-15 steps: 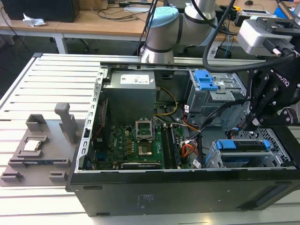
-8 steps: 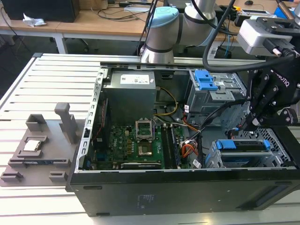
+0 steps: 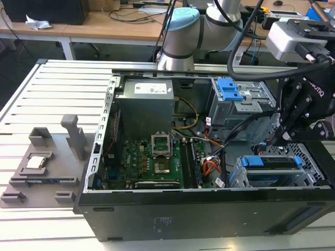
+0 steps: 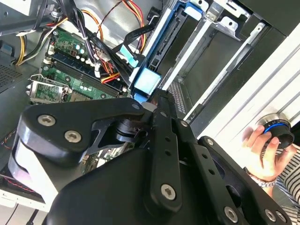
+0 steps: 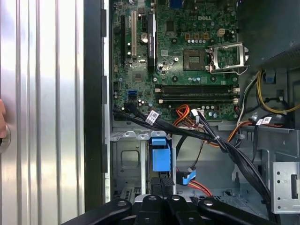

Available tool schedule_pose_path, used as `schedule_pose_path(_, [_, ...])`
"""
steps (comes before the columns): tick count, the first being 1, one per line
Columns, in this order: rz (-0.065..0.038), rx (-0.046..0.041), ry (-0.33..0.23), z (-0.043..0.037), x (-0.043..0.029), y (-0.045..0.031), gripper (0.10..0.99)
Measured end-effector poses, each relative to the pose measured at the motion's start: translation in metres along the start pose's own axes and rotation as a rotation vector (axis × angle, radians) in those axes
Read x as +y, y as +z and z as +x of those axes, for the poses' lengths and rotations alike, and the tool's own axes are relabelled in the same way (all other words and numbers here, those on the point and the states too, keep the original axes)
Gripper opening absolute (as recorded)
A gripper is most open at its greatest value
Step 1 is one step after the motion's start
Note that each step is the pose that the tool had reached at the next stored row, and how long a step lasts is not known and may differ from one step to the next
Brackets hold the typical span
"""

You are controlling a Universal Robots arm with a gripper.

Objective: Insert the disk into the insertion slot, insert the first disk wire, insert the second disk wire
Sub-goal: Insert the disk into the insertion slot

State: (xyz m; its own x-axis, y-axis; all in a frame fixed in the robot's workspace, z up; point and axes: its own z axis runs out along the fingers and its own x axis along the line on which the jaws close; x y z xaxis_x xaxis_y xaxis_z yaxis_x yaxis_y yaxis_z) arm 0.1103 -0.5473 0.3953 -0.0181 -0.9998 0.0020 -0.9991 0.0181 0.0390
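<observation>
Exterior view's right, near corner of the open computer case (image 3: 157, 222): the disk (image 3: 272, 163) sits on edge in the slot (image 3: 236, 180) of the low grey cage, its blue frame showing at both ends. First wrist view has the gripper (image 5: 161, 187) clenched on nothing, its tips just beside the frame's end. Black cables (image 5: 211, 138) cross above the cage. A hand (image 4: 262, 150) rests outside the case.

**One Far Eye, Two Near**

Exterior view: raised and well back, looking down into the open computer case (image 3: 157, 219). First wrist view: near, straight down on the motherboard (image 5: 178, 70). Second wrist view: nearer, tilted. Shared by all: motherboard, disk (image 3: 275, 163).
</observation>
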Motion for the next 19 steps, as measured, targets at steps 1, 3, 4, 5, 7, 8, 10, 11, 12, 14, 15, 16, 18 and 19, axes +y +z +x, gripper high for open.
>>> schedule_pose_path(1, [0.0, 0.0, 0.0, 0.0, -0.0009, 0.0, 0.106])
schedule_pose_path(3, [0.0, 0.0001, 0.0, -0.0001, -0.0039, -0.0002, 0.106])
schedule_pose_path(4, [0.0, 0.0001, 0.0, -0.0001, -0.0068, -0.0002, 0.106])
schedule_pose_path(5, [0.0, 0.0, 0.0, -0.0002, -0.0092, -0.0001, 0.106])
schedule_pose_path(7, [-0.001, 0.0, 0.0, -0.0006, -0.0174, 0.0002, 0.106])
schedule_pose_path(8, [-0.001, -0.0001, 0.0, -0.001, -0.0206, 0.0004, 0.106])
schedule_pose_path(10, [-0.001, 0.0002, 0.0, -0.0013, -0.0246, 0.0033, 0.106])
schedule_pose_path(11, [-0.001, 0.0001, 0.0, -0.0012, -0.0252, 0.0061, 0.106])
schedule_pose_path(12, [-0.001, 0.0001, 0.0, -0.0013, -0.0257, 0.0084, 0.106])
schedule_pose_path(14, [-0.001, 0.0002, 0.0, -0.0013, -0.0268, 0.0135, 0.106])
schedule_pose_path(15, [-0.001, 0.0001, 0.0, -0.0013, -0.027, 0.0146, 0.106])
schedule_pose_path(16, [-0.001, 0.0001, 0.0, -0.0013, -0.0273, 0.0162, 0.106])
schedule_pose_path(18, [-0.001, 0.0002, 0.0, -0.0014, -0.0276, 0.0188, 0.106])
schedule_pose_path(19, [-0.001, 0.0001, 0.0, -0.0014, -0.0279, 0.0196, 0.106])
